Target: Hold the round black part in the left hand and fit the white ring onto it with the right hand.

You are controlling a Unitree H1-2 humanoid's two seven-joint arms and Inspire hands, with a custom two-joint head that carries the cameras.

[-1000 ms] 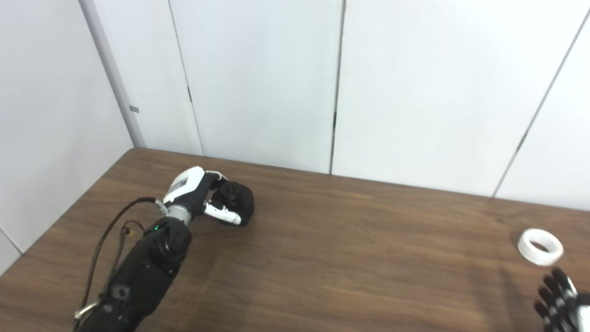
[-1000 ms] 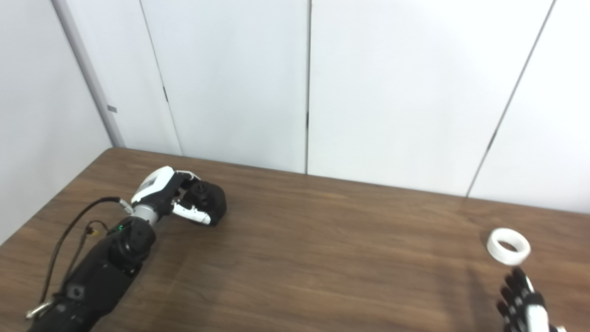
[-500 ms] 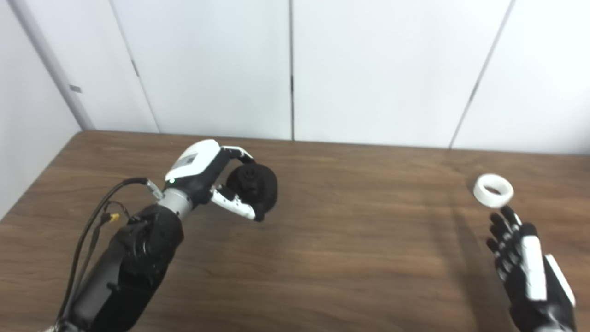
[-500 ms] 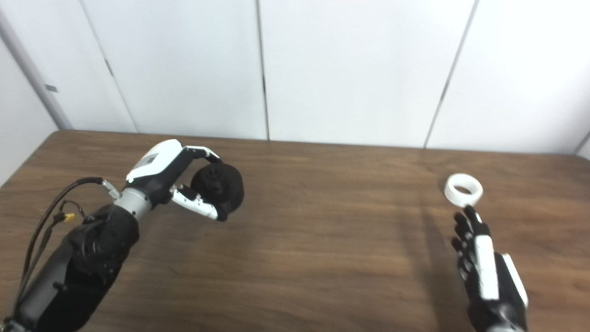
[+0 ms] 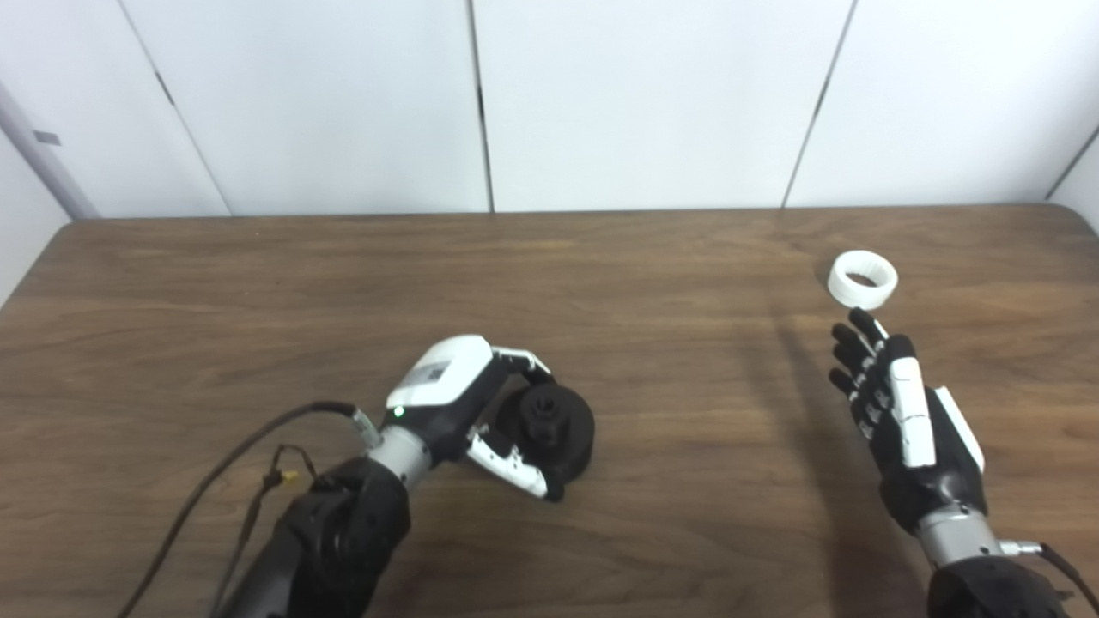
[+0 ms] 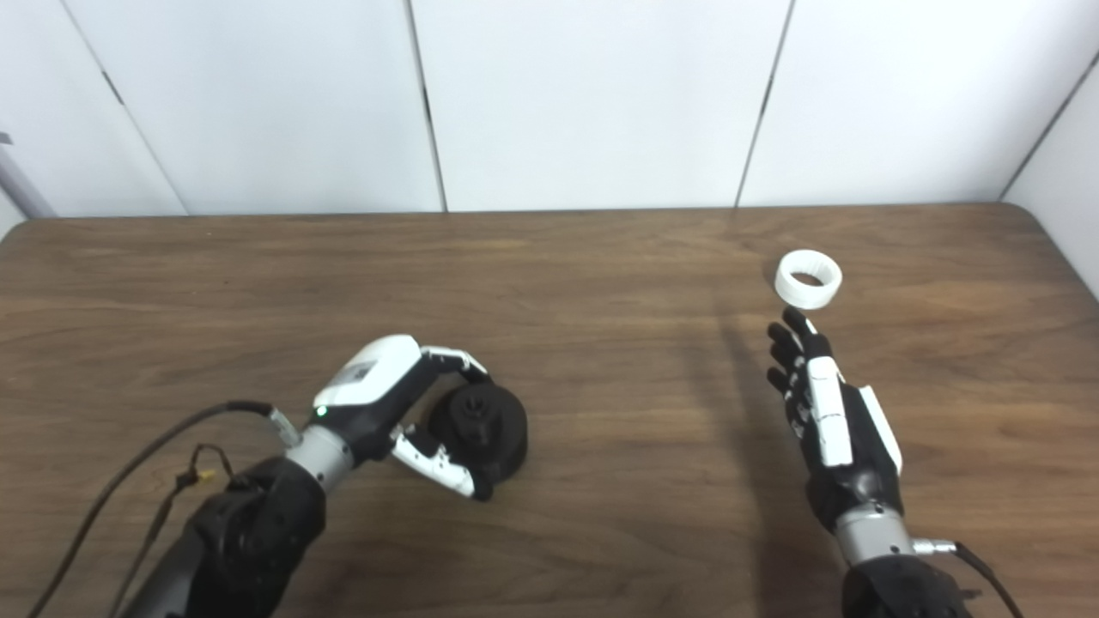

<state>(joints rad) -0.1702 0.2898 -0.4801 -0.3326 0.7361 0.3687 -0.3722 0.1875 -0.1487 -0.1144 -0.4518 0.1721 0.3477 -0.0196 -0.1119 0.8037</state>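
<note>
My left hand (image 5: pixel 468 410) is shut on the round black part (image 5: pixel 549 425), holding it low over the wooden table (image 5: pixel 258 283) near the front middle. The part's hub faces up. The white ring (image 5: pixel 862 279) lies flat on the table at the right. My right hand (image 5: pixel 897 421) is open and empty, fingers stretched toward the ring, fingertips (image 5: pixel 859 322) just short of it. The same shows in the right eye view: left hand (image 6: pixel 386 403), black part (image 6: pixel 481 429), ring (image 6: pixel 808 278), right hand (image 6: pixel 828 429).
White wall panels (image 5: pixel 644 94) stand right behind the table's far edge. A black cable (image 5: pixel 240 446) trails from my left forearm over the table. The table's right corner (image 6: pixel 1030 215) lies close to the ring.
The camera has swung right and down. My left hand has carried the black part toward the front middle. My right hand has come further in, fingertips close to the ring.
</note>
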